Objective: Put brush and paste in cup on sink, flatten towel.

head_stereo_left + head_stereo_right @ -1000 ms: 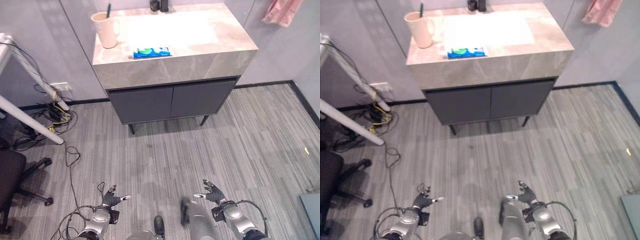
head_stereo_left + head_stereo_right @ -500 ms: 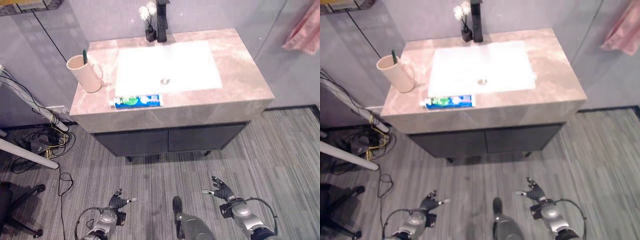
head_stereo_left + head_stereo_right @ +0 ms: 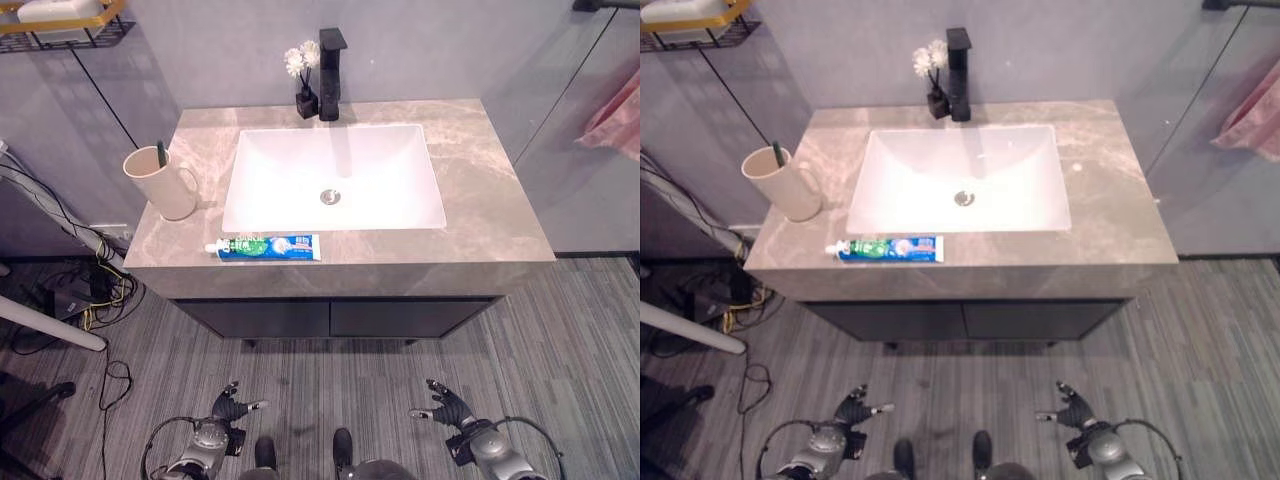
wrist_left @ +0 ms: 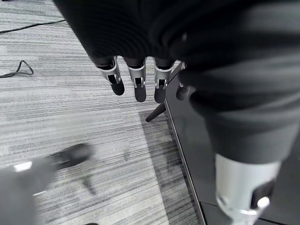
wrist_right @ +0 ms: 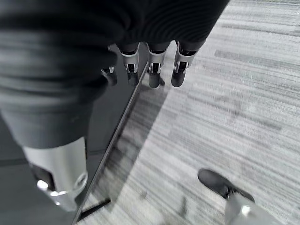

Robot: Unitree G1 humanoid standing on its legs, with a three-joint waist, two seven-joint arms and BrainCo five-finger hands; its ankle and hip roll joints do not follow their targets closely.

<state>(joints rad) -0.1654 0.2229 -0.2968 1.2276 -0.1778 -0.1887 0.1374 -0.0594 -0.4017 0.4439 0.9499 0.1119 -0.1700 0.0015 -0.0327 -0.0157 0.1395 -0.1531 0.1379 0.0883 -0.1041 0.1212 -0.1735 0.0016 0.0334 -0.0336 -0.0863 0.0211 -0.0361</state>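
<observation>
We hold our left hand [image 3: 226, 411] and right hand [image 3: 447, 399] low over the floor, fingers relaxed, grasping nothing. The toothpaste tube [image 3: 265, 247] and cup [image 3: 160, 182] sit well beyond our fingertips.

L hand [image 4: 140, 79] open (fingers straight), above grey floor [image 4: 70, 117], beside cabinet [image 4: 197, 154].

The brush [image 3: 161, 153] stands in the cup [image 3: 160, 183] with just its dark top poking above the rim, so its lower part is hidden inside. The pink towel [image 3: 615, 117] hangs at the right and is cut by the picture's edge; how it is folded or hung cannot be made out. The gold shelf [image 3: 60, 22] on the wall runs off the top corner. The print on the paste [image 3: 266, 247] is too small to read.
</observation>
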